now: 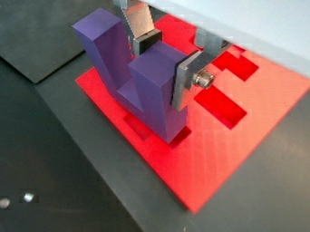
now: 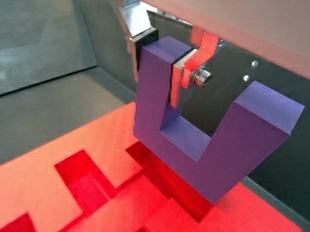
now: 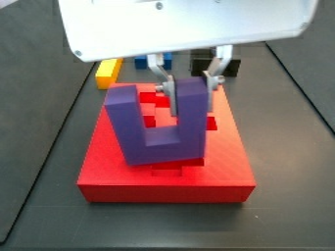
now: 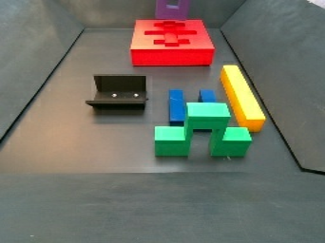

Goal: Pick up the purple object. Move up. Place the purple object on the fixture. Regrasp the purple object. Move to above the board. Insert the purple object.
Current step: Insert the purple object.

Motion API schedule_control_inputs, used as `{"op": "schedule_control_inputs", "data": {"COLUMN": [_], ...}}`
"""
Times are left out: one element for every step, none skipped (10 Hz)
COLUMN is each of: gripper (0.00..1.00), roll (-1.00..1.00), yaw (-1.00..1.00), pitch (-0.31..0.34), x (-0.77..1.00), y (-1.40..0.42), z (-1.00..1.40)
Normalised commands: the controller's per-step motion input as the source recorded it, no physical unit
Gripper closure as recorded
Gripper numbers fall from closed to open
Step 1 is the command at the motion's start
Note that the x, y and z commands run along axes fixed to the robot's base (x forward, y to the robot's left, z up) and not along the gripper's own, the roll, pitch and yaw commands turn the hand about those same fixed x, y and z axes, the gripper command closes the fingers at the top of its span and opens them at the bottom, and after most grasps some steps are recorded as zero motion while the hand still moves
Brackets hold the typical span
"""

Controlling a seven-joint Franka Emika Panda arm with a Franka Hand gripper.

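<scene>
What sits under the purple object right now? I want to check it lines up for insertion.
Under the purple object, clamped on one prong by the hand, lies the board. Its base stands at a darker recess. How deep it sits is hidden by the block itself.

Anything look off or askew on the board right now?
The purple object looks tilted. The claw grips one prong of the purple object, prongs up, base down at a recess in the board. In a side view, the fixture sits empty and upright.
</scene>
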Motion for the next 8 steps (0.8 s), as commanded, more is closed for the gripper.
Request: {"op": "schedule_control_inputs", "data": {"gripper": [1.0, 1.0, 1.0, 1.0, 1.0, 1.0, 1.0, 1.0], "roll": [0.16, 0.23, 0.29, 0.34, 0.34, 0.18, 0.1, 0.08], "yaw": [-0.17, -0.29, -0.29, -0.22, -0.11, 0.0, 0.0, 0.01], "pitch": [0.084, 0.147, 0.18, 0.196, 0.173, 0.061, 0.019, 0.01], "x": [0.24, 0.35, 0.32, 0.24, 0.05, -0.08, -0.08, -0.09], "y": [-0.14, -0.09, -0.03, 0.0, -0.01, 0.0, 0.0, 0.0], "z": [-0.01, 0.0, 0.0, 0.0, 0.0, -0.24, -0.23, -0.25]}}
